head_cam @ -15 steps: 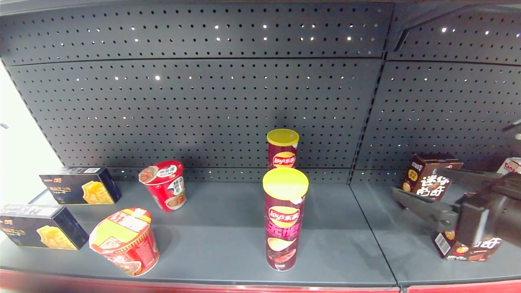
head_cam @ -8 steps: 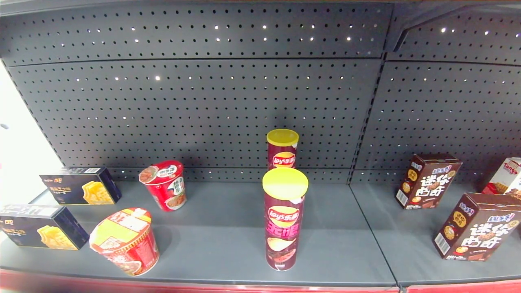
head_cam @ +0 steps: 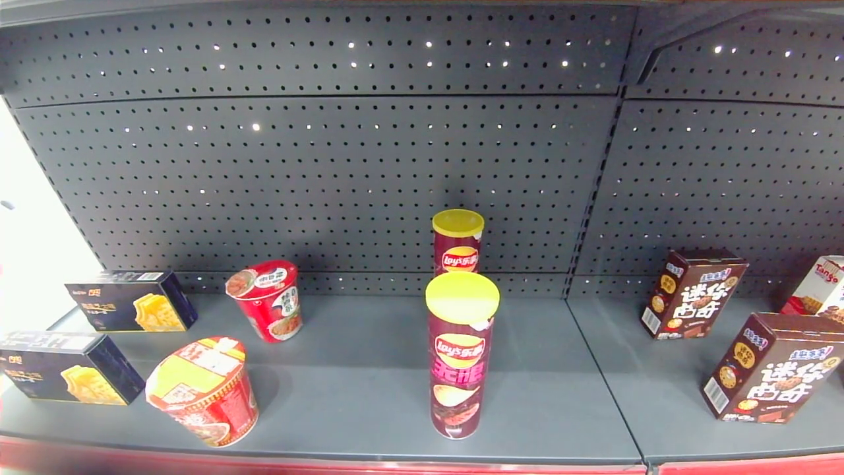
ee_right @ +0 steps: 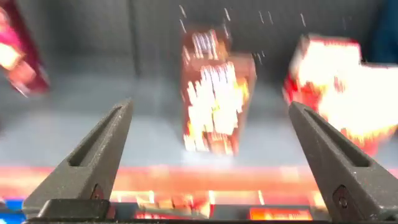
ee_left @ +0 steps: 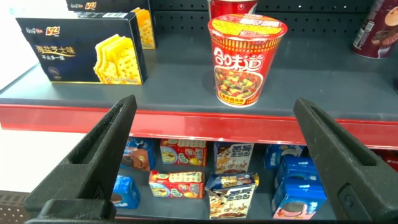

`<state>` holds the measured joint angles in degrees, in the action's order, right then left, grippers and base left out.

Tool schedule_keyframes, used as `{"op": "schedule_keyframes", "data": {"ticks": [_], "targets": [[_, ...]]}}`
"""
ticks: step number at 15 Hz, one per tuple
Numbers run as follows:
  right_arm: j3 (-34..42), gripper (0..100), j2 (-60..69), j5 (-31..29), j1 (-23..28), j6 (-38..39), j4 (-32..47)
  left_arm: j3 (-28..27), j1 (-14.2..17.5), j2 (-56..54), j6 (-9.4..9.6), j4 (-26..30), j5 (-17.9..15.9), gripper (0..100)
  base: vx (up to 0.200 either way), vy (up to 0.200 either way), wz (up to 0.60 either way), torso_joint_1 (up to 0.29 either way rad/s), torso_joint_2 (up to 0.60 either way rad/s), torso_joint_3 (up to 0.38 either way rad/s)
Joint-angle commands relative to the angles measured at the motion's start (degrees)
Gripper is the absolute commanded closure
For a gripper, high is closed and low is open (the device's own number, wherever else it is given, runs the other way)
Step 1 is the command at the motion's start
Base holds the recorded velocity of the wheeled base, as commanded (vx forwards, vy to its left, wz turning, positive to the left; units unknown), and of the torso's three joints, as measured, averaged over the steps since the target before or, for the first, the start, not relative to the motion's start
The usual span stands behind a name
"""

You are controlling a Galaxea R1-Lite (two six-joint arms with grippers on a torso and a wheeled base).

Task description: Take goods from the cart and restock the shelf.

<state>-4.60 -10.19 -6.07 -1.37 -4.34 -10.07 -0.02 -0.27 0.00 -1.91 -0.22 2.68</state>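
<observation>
The left end effector (ee_left: 214,104) is hanging just in front of the shelf's red lip (ee_left: 186,118), its two fingers (ee_left: 93,168) spreading wide with nothing between them. The right end effector (ee_right: 210,107) is gaping just as wide, also carrying nothing, and is facing the right-hand stretch of the same shelf, where the goods are blurring too much to tell apart. Under the red lip, snack packets (ee_left: 205,186) are sitting on a lower level. On the grey shelf (head_cam: 369,369) the front row is running from the robot's left to its right. A near blue box (head_cam: 69,367) is lying with its long axis left to right and its printed face forward. A near cup noodle (head_cam: 202,391) is standing upright with its lid on top, and a near chip can (head_cam: 461,356) is standing on end, long axis vertical, yellow lid up. In the right bay, a near brown box (head_cam: 768,369) is standing upright, its face turning forward and slightly leftward. Behind each, a twin is sitting the same way: a far blue box (head_cam: 132,300), a far cup noodle (head_cam: 266,309), a far chip can (head_cam: 457,241) directly behind the near one, and a far brown box (head_cam: 692,292). A red-and-white box (head_cam: 821,287) is peeking in at the right edge. The perforated back panel (head_cam: 330,171) is rising behind everything.
</observation>
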Motion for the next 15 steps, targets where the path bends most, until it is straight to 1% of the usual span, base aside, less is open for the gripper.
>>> {"op": "schedule_keyframes", "data": {"ticks": [1, 2, 3, 4, 6, 9, 14, 15], "targets": [[4.6, 0, 10.1, -4.8, 0.3, 2.9, 6.7, 0.0, 0.0, 0.1, -0.02, 0.0, 0.0, 0, 0.000, 0.000, 0.00, 0.000, 0.00, 0.000], [4.6, 0, 10.1, -4.8, 0.3, 2.9, 6.7, 0.0, 0.0, 0.1, -0.02, 0.0, 0.0, 0, 0.000, 0.000, 0.00, 0.000, 0.00, 0.000], [4.5, 0, 10.2, -0.3, 2.2, 4.8, 7.3, 0.0, 0.0, 0.1, -0.02, 0.0, 0.0, 0, 0.000, 0.000, 0.00, 0.000, 0.00, 0.000], [4.6, 0, 10.2, 0.7, 2.2, 5.9, 7.4, 0.0, 0.0, 0.1, -0.02, 0.0, 0.0, 0, 0.000, 0.000, 0.00, 0.000, 0.00, 0.000], [4.5, 0, 10.2, 1.9, 2.2, 7.2, 10.5, -0.1, 0.0, 0.1, -0.02, 0.0, 0.0, 0, 0.000, 0.000, 0.00, 0.000, 0.00, 0.000], [4.6, 0, 10.2, 1.8, 2.2, 7.5, 10.2, 0.0, 0.0, 0.1, -0.02, 0.0, 0.0, 0, 0.000, 0.000, 0.00, 0.000, 0.00, 0.000], [4.6, 0, 10.2, 2.4, 2.2, 5.7, 10.3, 0.0, 0.0, 0.1, -0.02, 0.0, 0.0, 0, 0.000, 0.000, 0.00, 0.000, 0.00, 0.000], [4.5, 0, 10.2, 3.8, 2.2, 4.3, 10.5, 0.0, 0.0, 0.1, 0.07, 0.0, 0.0, 0, 0.000, 0.000, 0.00, 0.000, 0.00, 0.000]]}}
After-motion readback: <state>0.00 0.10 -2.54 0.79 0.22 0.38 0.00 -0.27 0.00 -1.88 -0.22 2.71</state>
